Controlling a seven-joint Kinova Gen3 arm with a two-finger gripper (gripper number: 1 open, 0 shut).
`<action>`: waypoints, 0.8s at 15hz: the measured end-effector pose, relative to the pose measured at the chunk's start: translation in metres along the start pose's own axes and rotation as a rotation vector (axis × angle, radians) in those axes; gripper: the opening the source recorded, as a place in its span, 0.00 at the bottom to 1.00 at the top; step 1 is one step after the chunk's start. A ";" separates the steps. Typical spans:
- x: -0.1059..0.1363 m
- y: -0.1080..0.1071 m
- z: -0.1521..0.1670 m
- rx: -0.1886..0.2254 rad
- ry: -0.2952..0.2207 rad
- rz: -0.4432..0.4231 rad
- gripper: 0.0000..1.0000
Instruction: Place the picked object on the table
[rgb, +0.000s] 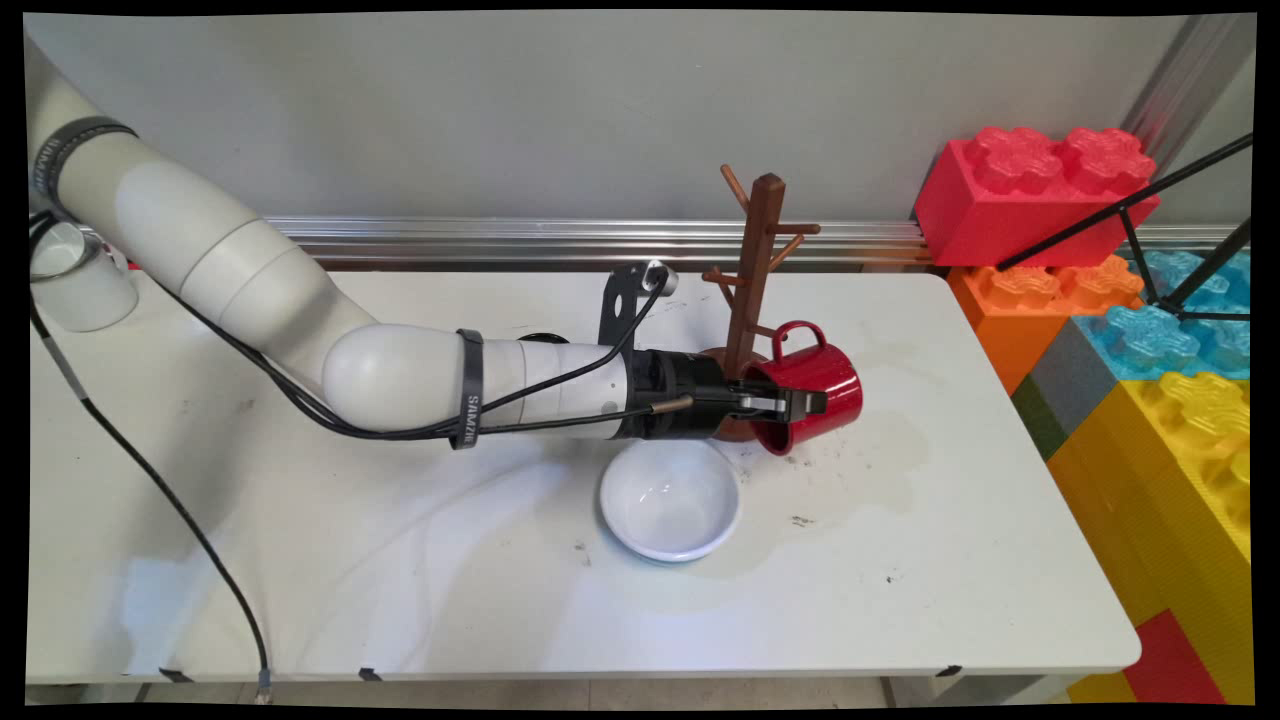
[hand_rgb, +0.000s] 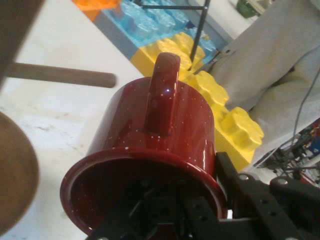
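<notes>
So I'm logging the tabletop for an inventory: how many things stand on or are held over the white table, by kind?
Mugs: 1, the red mug held in the gripper.
Bowls: 1, the white bowl.
Mug trees: 1, the wooden mug tree.
Total: 3

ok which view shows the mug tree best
The main view: the brown mug tree stands whole, post, pegs and base, behind the red mug in the gripper. The hand view catches only one peg and parts of the post and base.
</notes>
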 end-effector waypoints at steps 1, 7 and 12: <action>0.000 0.004 0.000 -0.007 -0.001 -0.002 0.00; 0.001 0.025 -0.005 -0.031 -0.015 -0.002 0.00; 0.007 0.042 -0.012 -0.046 -0.039 0.019 0.00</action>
